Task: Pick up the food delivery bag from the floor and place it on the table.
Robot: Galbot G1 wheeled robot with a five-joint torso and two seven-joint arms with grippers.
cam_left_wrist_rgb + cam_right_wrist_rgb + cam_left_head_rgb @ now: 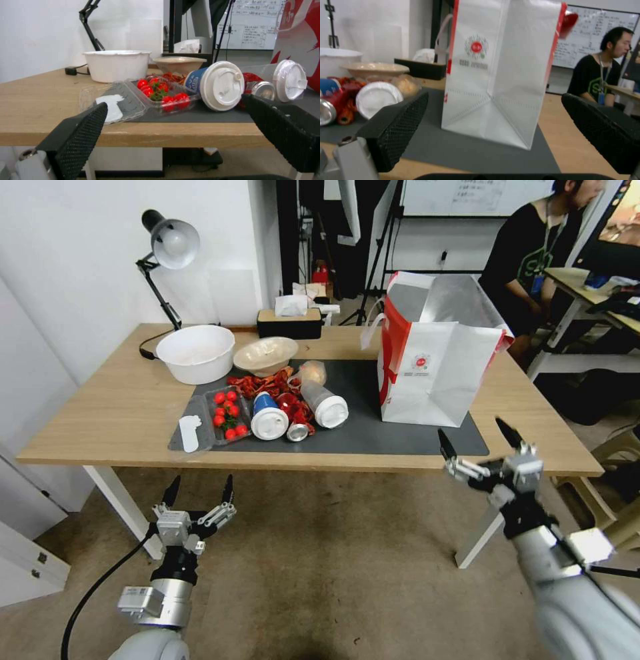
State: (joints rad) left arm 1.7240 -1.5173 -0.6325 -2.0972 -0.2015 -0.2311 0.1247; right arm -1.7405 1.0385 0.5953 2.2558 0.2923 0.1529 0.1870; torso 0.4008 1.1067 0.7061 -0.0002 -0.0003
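Food delivery bag (433, 360): white paper, red gussets, foil lining, upright on dark mat (373, 407) of wooden table (113, 413). Right gripper (481, 443) wide apart, empty, just before it; left gripper (200, 491) likewise, below table edge

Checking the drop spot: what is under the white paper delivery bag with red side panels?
The bag stands upright on the dark grey mat over the light-wood table. Whatever lies beneath its base is covered.
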